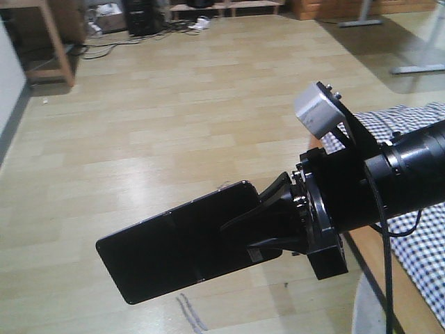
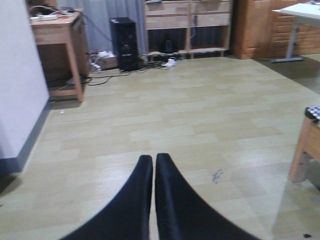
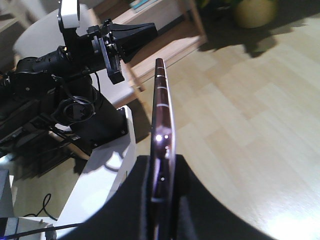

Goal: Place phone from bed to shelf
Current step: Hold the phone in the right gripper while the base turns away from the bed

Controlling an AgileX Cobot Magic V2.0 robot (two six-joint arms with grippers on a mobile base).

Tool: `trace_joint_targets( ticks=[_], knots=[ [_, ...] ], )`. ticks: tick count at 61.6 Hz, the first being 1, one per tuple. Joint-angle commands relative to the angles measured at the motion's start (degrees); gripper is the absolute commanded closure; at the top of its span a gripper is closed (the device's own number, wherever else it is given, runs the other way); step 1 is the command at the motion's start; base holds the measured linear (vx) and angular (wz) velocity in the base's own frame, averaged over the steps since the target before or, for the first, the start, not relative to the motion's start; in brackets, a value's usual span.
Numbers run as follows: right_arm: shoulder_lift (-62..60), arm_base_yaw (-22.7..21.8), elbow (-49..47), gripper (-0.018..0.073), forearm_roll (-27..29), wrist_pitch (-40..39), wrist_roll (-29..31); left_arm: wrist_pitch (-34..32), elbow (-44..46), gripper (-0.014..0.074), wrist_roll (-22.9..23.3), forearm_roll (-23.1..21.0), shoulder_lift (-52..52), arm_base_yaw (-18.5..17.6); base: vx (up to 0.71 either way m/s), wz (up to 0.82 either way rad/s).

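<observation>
Phone (image 1: pixel 174 247) sits clamped in our right tool (image 1: pixel 261 216), held out over the floor (image 1: pixel 174 104) beside the bed (image 1: pixel 431 257); we see our left tool (image 2: pixel 153 161) pressed together, well above the floor

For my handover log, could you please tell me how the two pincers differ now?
The right black pincer grips the slim glossy black phone; the left black pincer is shut on nothing. The right's fingers stand apart around the phone; the left's fingers meet. Both hang above the pale wooden floor.

phone (image 1: pixel 174 247) in right pincer (image 3: pixel 162 167), above floor (image 1: pixel 174 104)
</observation>
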State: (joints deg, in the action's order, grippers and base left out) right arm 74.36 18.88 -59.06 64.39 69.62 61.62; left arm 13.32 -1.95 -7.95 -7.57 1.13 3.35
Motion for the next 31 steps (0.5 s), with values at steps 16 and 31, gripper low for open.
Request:
trace_joint_targets(
  ticks=[16,31],
  knots=[
    [-1.7,0.1,-1.5,0.0561,5.2,4.4,0.3,-4.2,-0.1,0.0596,0.2,-0.4,0.3,-0.2,-0.11,0.41],
    [-1.7,0.1,-1.5,0.0561,5.2,4.4,0.3,-4.2,-0.1,0.0596,0.2,-0.4,0.3,-0.2,-0.05,0.18]
  ],
)
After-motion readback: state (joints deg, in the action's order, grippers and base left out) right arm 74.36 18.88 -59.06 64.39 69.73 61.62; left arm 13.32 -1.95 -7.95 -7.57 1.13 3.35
